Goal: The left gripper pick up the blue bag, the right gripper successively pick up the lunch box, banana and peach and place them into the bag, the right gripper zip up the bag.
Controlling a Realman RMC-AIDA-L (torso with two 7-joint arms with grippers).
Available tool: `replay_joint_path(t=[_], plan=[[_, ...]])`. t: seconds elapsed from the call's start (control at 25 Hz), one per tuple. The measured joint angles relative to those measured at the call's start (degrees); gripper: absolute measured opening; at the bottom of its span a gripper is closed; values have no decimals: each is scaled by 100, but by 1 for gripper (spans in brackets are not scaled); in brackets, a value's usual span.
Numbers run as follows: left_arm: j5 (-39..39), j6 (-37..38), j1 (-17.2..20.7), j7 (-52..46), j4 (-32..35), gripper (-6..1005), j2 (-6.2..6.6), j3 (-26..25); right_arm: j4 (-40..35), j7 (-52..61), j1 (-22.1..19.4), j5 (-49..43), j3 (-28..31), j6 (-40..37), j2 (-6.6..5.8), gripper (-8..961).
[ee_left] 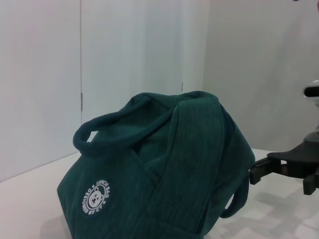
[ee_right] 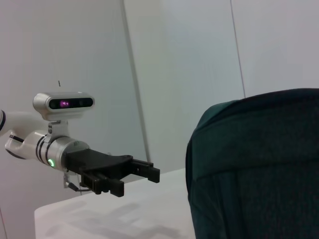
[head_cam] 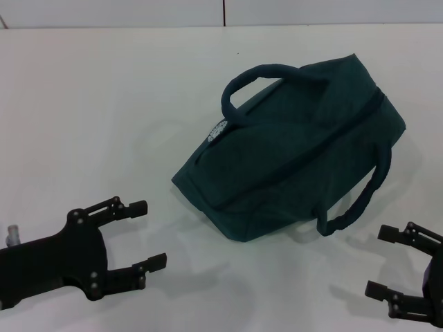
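Both spread-fingered grippers, left and right, flank the blue bag (untouched) between them.

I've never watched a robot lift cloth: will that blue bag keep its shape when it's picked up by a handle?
Probably not fully. The blue bag looks like soft ribbed fabric and stands upright now, but it would likely sag. Its padded loop handle loops outward over the side, giving a fair grip. It shouldn't roll.
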Motion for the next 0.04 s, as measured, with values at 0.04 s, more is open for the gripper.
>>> replay_joint_path(t=[0.04], plan=[[0, 3, 0, 1, 0, 825, 2, 0, 0, -1, 0, 1, 8, -4, 0, 875]])
